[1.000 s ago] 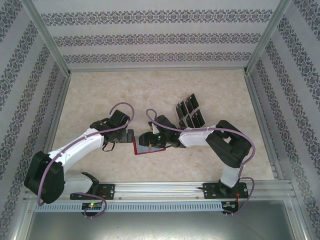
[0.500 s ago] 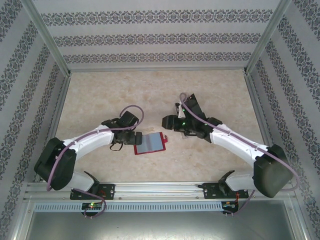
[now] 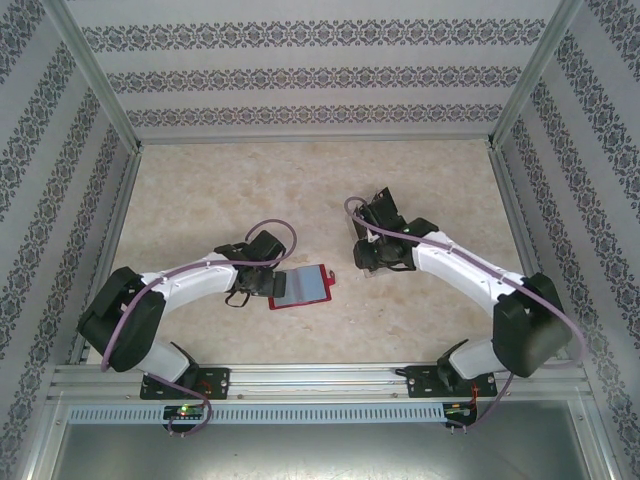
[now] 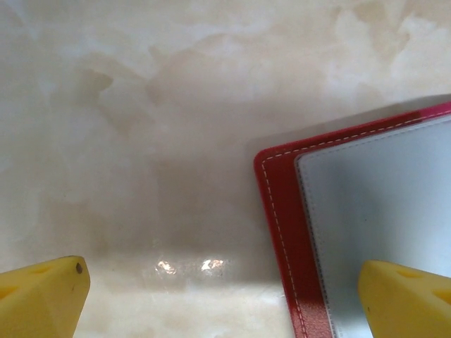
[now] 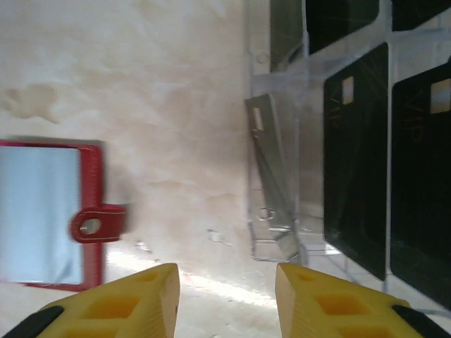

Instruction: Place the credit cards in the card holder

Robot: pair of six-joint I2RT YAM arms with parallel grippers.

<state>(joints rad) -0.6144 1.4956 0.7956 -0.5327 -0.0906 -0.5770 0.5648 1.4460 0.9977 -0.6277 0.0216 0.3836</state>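
Observation:
The red card holder point(image 3: 303, 287) lies open on the table, its greyish inside up. In the left wrist view its left corner point(image 4: 282, 211) sits between my fingers. My left gripper point(image 3: 262, 285) point(image 4: 225, 303) is open at that edge, one yellow finger point(image 4: 405, 296) over the grey lining. My right gripper point(image 3: 365, 256) point(image 5: 225, 303) is open and empty, raised above the table by the front left edge of the black credit cards' stand. Several cards stand in a clear stand point(image 5: 275, 176); in the top view my right arm hides most of them point(image 3: 381, 206).
The clear plastic slotted stand point(image 3: 372, 272) stands right of the table's middle, under my right wrist. Patterned walls and metal posts point(image 3: 110, 110) close in the table on three sides. Bare marble-look tabletop point(image 3: 220, 190) stretches behind the wallet.
My right gripper has left the wallet and swung back right to the card stand. My left gripper has slid right, up to the wallet's left edge. The wallet lies open and uncovered.

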